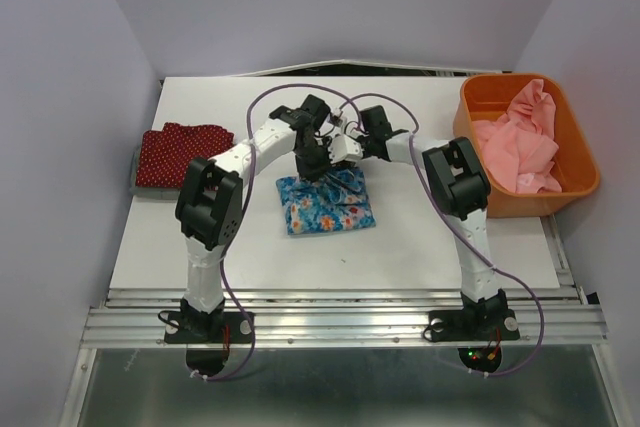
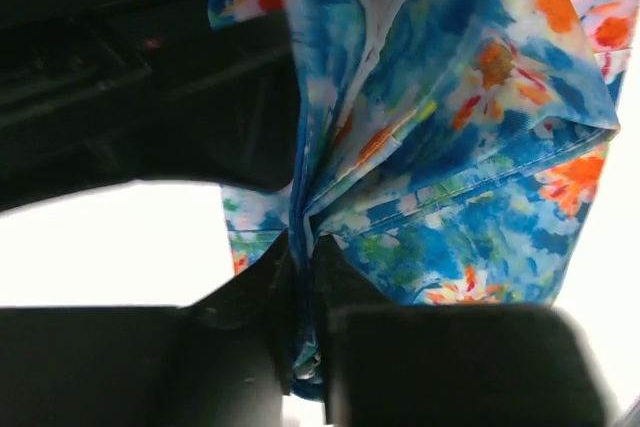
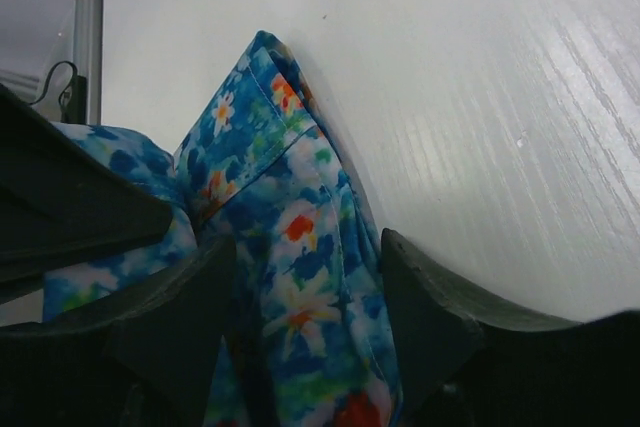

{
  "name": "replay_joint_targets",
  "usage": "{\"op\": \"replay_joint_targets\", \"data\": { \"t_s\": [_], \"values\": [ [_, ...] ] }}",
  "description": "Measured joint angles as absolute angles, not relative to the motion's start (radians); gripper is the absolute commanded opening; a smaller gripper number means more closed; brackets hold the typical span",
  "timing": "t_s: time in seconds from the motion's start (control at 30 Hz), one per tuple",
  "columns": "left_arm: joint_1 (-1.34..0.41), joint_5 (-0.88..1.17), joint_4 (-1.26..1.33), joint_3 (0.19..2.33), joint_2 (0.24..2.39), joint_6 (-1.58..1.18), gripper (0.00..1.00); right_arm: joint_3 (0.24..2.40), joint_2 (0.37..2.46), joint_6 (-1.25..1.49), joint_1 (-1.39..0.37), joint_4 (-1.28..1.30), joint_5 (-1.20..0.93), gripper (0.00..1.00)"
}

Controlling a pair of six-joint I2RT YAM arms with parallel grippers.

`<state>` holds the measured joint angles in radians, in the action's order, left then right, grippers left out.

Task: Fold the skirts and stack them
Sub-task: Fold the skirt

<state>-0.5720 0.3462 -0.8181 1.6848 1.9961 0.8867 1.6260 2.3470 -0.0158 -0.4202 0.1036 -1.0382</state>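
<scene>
The bright blue skirt with orange-and-white flowers [image 1: 325, 203] lies folded on the white table, mid-centre. My left gripper [image 1: 312, 169] is at its far edge and is shut on a bunched fold of it; the left wrist view shows the cloth [image 2: 450, 127] pinched between the dark fingers of the gripper [image 2: 302, 242]. My right gripper [image 1: 340, 155] is beside it at the same edge; its jaws [image 3: 305, 247] stand open, with blue cloth [image 3: 300, 237] between them. The dark red dotted skirt [image 1: 183, 154] lies folded at the left on a grey skirt [image 1: 139, 179], of which only an edge shows.
An orange bin [image 1: 578, 142] with pink cloth [image 1: 520, 142] stands at the back right. The white table surface [image 1: 330, 262] runs to the metal rail at the near edge. Walls close in on the left, right and back.
</scene>
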Motion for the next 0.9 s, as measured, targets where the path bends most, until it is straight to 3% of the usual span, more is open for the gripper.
{"op": "replay_joint_targets", "data": {
  "t_s": [0.07,0.17,0.2,0.27,0.33,0.47,0.57,0.7,0.9],
  "values": [
    [-0.563,0.338,-0.801,1.681,2.000,0.890,0.38,1.629,2.341,-0.009,-0.420,0.108,-1.036,0.80],
    [-0.553,0.329,-0.783,1.679,2.000,0.889,0.43,1.659,2.336,-0.002,-0.422,0.123,-0.994,0.87],
    [-0.546,0.328,-0.775,1.680,2.000,0.886,0.50,1.673,2.336,0.004,-0.422,0.129,-0.971,0.89],
    [-0.536,0.326,-0.768,1.684,2.000,0.878,0.53,1.710,2.337,0.022,-0.414,0.146,-0.922,0.95],
    [-0.515,0.324,-0.771,1.700,2.000,0.865,0.58,1.757,2.344,0.046,-0.398,0.164,-0.875,0.97],
    [-0.475,0.323,-0.757,1.747,1.987,0.826,0.59,1.876,2.370,0.100,-0.319,0.195,-0.800,0.99],
    [-0.440,0.329,-0.734,1.740,1.940,0.766,0.57,1.926,2.365,0.123,-0.259,0.210,-0.775,0.94],
    [-0.392,0.390,-0.625,1.632,1.813,0.611,0.52,1.919,2.284,0.128,-0.186,0.256,-0.771,0.75],
    [-0.380,0.537,-0.482,1.359,1.694,0.398,0.47,1.691,1.993,0.109,-0.229,0.310,-0.868,0.58]
  ]
}}
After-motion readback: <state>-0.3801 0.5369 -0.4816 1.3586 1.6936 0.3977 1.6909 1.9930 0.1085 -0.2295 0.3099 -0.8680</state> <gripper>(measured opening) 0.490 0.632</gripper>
